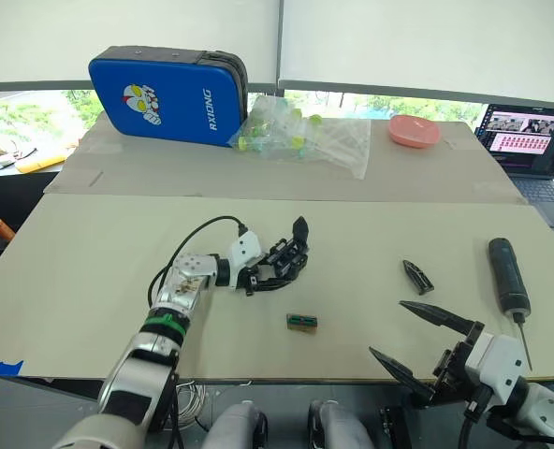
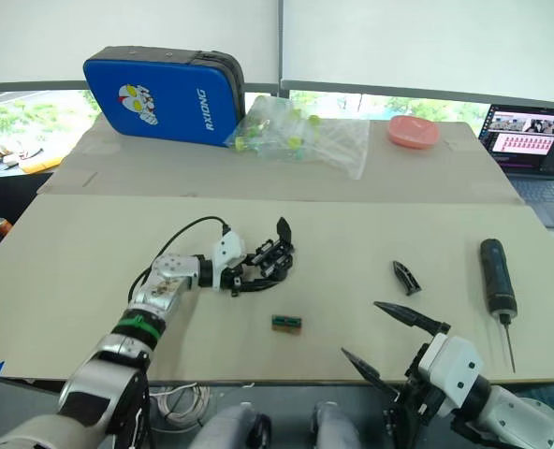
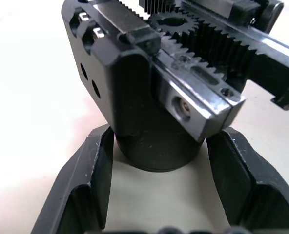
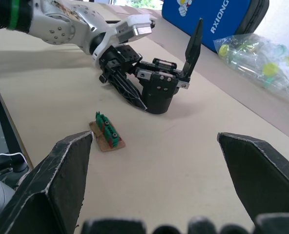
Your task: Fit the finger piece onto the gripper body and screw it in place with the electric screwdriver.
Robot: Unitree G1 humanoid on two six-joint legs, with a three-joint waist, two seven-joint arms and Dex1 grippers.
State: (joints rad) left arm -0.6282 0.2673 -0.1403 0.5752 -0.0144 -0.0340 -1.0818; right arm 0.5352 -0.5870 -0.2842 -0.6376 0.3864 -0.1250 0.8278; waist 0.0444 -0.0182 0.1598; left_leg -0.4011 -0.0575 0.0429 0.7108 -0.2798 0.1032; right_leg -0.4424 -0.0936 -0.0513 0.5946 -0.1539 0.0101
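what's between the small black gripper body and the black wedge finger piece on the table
Bare table; the small green-and-brown block lies nearer than the line from gripper body to finger piece, in the left eye view.

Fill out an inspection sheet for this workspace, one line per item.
Surface: beige tabletop, with a cardboard sheet behind.
Job's things: chunky black gripper body standing left of centre; small black wedge-shaped finger piece lying loose to its right; black cylindrical electric screwdriver lying further right.
Clutter: small green-and-brown rectangular block; blue zipped case; clear plastic bag of small parts; pink dish.
Grippers: left tool closed on the gripper body's base; right tool open, holding nothing.
Cables: black cable looping at the left wrist.
Surroundings: open laptop; windows with greenery.
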